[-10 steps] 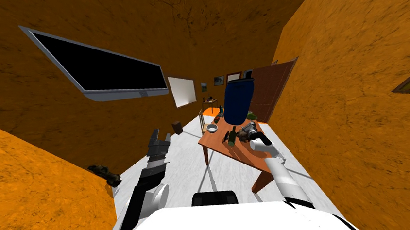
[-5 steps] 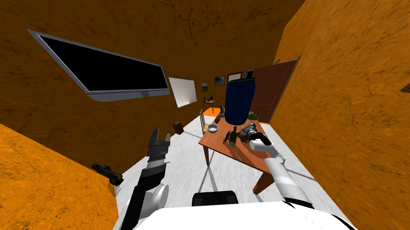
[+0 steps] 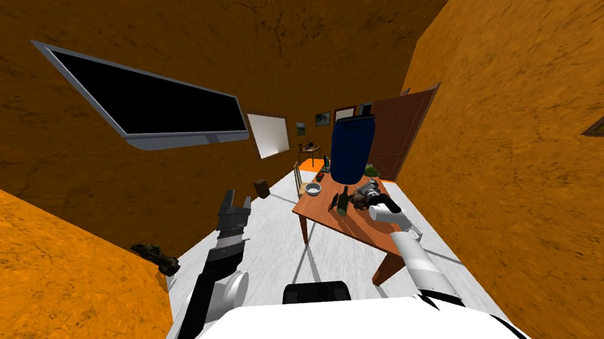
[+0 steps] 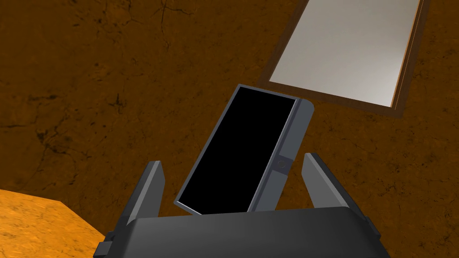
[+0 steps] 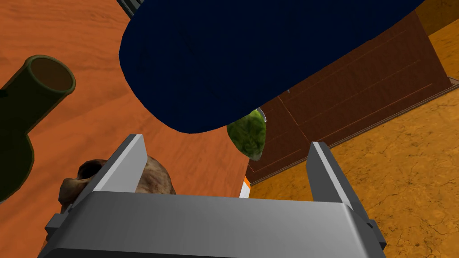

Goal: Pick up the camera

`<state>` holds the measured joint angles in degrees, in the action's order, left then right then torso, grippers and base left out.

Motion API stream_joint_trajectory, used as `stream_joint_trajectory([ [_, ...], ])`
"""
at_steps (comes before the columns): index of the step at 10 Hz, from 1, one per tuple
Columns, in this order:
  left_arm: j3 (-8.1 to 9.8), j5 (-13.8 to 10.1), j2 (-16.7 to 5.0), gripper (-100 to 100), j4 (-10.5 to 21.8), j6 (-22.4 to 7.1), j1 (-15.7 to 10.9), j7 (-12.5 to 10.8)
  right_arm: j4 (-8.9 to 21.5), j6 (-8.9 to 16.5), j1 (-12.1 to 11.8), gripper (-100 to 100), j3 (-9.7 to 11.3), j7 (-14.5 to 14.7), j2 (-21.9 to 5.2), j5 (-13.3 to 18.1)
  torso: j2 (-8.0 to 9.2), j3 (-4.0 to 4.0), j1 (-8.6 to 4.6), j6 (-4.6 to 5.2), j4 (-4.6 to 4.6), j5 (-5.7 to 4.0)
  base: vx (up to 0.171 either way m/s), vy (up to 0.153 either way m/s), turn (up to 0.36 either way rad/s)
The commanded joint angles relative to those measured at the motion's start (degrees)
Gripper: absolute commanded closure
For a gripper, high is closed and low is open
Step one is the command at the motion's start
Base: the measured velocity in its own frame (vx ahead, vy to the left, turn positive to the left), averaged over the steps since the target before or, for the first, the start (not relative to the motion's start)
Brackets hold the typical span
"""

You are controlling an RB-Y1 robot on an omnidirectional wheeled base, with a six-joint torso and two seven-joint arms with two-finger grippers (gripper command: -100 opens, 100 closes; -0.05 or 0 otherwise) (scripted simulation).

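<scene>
In the head view the camera (image 3: 368,189) sits on the orange-brown tabletop (image 3: 344,227) just right of the frame's centre, beside a green bottle (image 3: 343,202) and below a tall blue barrel (image 3: 353,147), with the right gripper (image 3: 375,200) just beside it. The right wrist view shows that gripper's 2 fingers (image 5: 130,156) apart, clamped on nothing, the blue barrel beyond them. The left gripper (image 3: 234,204) is raised left of centre, its 2 fingers also apart.
</scene>
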<state>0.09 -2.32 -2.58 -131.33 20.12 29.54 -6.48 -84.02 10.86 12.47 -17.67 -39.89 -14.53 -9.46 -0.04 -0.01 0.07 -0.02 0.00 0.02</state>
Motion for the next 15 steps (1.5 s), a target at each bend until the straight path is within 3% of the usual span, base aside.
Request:
stream_joint_trajectory([
  [1, 0.0, 0.0, 0.0, 0, 0.0, 0.0, 0.0, 0.0, -0.23, 1.34, 0.3, -100, -0.28, -1.67, -0.88, -0.06, 0.0, 0.0, 0.0, 0.0, 0.0, 0.0, 0.001, 0.006, -0.03],
  [7, 0.0, 0.0, 0.0, 0, 0.0, 0.0, 0.0, 0.0, -1.22, 7.07, 1.26, -100, -1.58, -8.11, -3.31, -0.49, 0.0, 0.0, 0.0, 0.0, -0.01, 0.0, 0.003, 0.006, -0.005],
  [15, 0.0, 0.0, 0.0, 0, 0.0, 0.0, 0.0, 0.0, -1.22, 7.07, 1.26, -100, -1.58, -8.11, -3.31, -0.49, -0.03, -0.02, 0.04, 0.0, -0.01, 0.01, 0.005, 0.011, -0.006],
])
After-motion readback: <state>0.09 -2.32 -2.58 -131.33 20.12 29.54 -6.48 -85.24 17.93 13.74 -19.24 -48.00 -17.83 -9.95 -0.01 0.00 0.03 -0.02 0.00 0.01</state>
